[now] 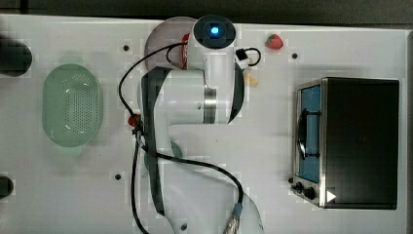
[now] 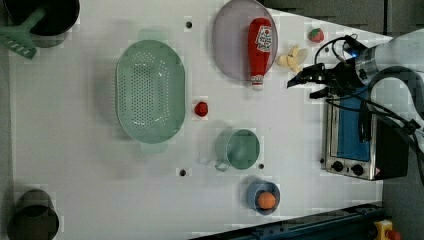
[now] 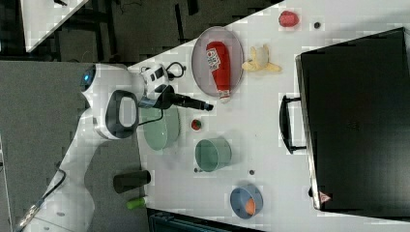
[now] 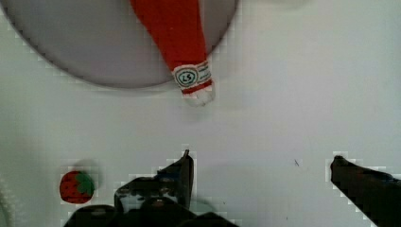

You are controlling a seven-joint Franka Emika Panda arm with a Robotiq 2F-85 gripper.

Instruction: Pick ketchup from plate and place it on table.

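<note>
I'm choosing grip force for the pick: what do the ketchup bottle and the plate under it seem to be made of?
The ketchup bottle looks like smooth, slightly glossy red plastic with a printed label and a white cap. The plate looks like matte greyish-mauve plastic, uniform in colour with a thin rim, though glazed ceramic can't be ruled out.

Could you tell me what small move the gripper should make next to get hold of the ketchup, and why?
Probably move over the plate and descend onto the ketchup bottle's body. The gripper is open and empty above bare table, just short of the bottle's white cap. The bottle lies on its side on the plate with its cap past the rim, so the wider red body likely offers the surer grasp.
</note>
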